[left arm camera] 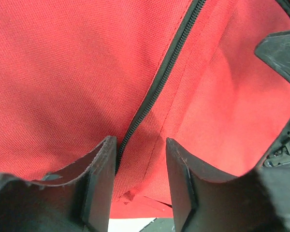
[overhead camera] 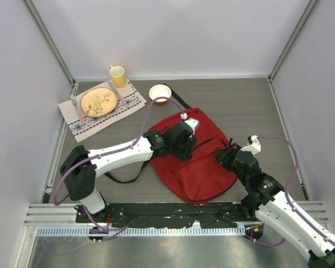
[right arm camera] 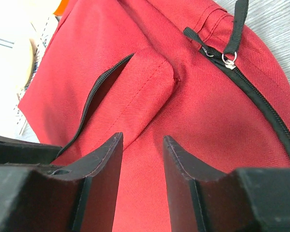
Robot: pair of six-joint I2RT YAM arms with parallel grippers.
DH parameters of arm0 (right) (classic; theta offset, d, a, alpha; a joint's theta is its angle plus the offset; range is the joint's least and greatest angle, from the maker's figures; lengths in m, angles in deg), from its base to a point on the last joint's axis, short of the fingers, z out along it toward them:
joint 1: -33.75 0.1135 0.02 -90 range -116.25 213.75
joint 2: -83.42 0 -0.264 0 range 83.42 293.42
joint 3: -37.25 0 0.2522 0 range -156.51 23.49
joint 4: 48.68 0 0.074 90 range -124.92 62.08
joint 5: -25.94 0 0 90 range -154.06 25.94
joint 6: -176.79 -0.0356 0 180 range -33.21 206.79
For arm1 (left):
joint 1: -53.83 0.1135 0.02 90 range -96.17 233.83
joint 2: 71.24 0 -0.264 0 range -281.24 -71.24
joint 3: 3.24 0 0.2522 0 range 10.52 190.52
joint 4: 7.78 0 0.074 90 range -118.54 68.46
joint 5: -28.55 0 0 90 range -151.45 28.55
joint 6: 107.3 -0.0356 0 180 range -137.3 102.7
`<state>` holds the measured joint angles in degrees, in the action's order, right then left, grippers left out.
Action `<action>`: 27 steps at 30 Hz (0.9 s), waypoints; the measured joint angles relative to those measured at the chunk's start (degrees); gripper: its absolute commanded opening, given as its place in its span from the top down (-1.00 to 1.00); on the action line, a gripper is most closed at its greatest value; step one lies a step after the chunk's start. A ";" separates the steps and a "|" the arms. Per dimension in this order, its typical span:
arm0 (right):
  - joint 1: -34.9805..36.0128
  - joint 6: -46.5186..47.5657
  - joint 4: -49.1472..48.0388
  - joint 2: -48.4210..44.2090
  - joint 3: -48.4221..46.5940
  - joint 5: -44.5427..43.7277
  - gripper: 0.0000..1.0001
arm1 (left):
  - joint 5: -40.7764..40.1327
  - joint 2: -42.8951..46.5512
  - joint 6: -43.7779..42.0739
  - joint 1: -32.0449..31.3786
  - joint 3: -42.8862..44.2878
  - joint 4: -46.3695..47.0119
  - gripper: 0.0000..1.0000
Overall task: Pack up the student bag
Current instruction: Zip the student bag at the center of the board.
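So the grey wood-grain table (overhead camera: 240, 100) has the student bag (overhead camera: 204, 167), a big dark-red fabric backpack with black straps, lying flat near the middle, right in front of my two arms. Its black main zipper line (right arm camera: 266, 106) curves along one side with a metal-ring pull (right arm camera: 228, 59), and a shorter black pocket zipper (right arm camera: 94, 99) gapes a bit beside a raised fold of cloth; can't see what's inside. Back left is a white cloth placemat with a patterned border (overhead camera: 131, 103) carrying a round orange plate (overhead camera: 84, 103) with some small decoration I can't make out. Just off the mat sits a small bowl, white inside (overhead camera: 159, 87), and behind the mat a yellow mug (overhead camera: 118, 75). My left gripper (overhead camera: 187, 152) is down on the bag's upper part, jaws partly apart astride a zipper seam (left arm camera: 169, 67). My right gripper (overhead camera: 226, 156) is at the bag's right edge, jaws also partly apart with that fold between them. Honestly can't tell if either one is actually pinching fabric.
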<state>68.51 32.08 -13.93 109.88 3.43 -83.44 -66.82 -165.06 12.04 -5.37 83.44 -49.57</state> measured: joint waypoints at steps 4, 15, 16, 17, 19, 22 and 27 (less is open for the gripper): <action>0.00 -0.24 0.11 0.22 0.48 0.24 0.13 | 1.66 0.00 -0.48 0.11 0.00 0.02 0.28; 0.00 -0.46 0.07 1.20 0.48 0.44 0.12 | 6.10 0.72 -2.60 0.50 -0.72 0.83 1.00; 0.00 -0.46 0.07 1.31 0.50 0.46 0.12 | 6.60 0.74 -2.67 0.50 -1.03 1.22 1.00; 0.00 -0.46 0.07 1.33 0.48 0.48 0.13 | 7.15 0.79 -2.75 0.50 -1.33 1.62 1.00; 0.00 -0.46 0.04 1.31 0.48 0.48 0.13 | 8.09 1.01 -2.71 0.50 -1.90 2.34 1.00; 0.00 -0.33 0.07 1.33 0.48 0.55 0.12 | 8.81 1.79 -2.78 0.50 -2.97 3.74 0.82; 0.00 1.36 0.15 1.92 -0.15 0.81 0.12 | 8.66 4.92 -2.80 0.50 -5.60 6.71 0.71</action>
<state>68.51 33.43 -13.77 111.80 3.28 -82.63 -58.16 -160.14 9.25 -4.87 77.85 -42.86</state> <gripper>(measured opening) 0.441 0.102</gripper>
